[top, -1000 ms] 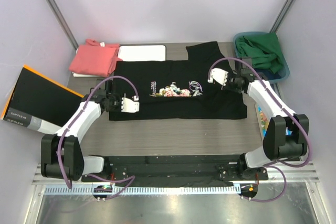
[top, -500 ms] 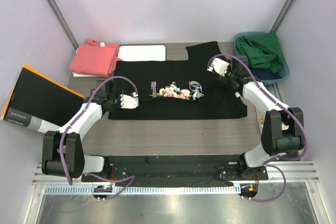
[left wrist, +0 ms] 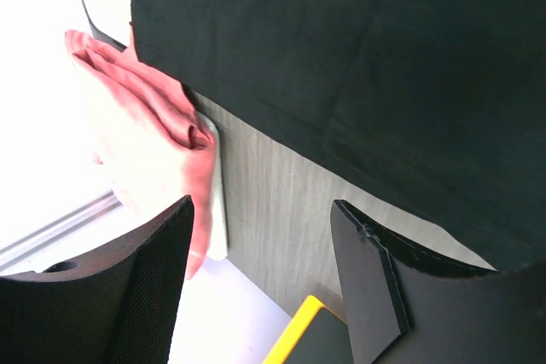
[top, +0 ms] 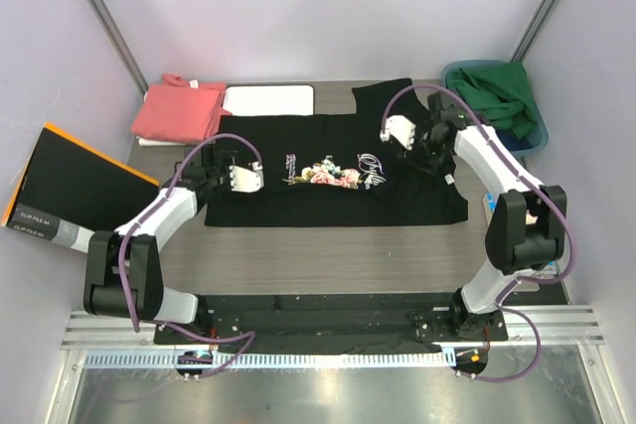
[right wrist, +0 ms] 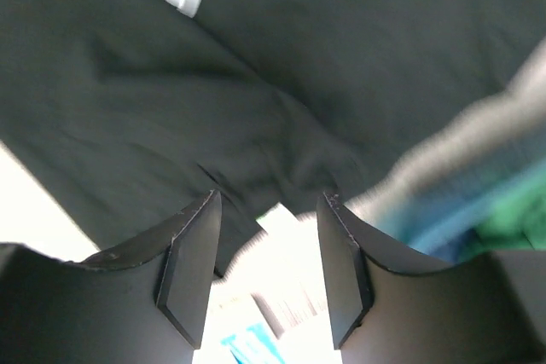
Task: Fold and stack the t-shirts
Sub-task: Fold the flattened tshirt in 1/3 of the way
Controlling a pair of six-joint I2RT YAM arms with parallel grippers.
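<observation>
My left gripper (top: 241, 178) and right gripper (top: 396, 132) hang with jaws parted, empty, over the black t-shirt (top: 328, 196) spread on the counter (top: 328, 250); the salmon-pink t-shirt (top: 179, 111) lies folded far left.

The left gripper (top: 241, 178), pinched shut a second ago, now has its jaws apart with nothing between them. It has drawn away from the near hem of the black flower-printed cloth t-shirt (top: 318, 141), toward the far side. The right gripper (top: 397, 132) has likewise spread its jaws, empty, and swung back and leftward. On the near side of its jaws, the shirt's once-flat panel now lies rumpled in a ridge.
</observation>
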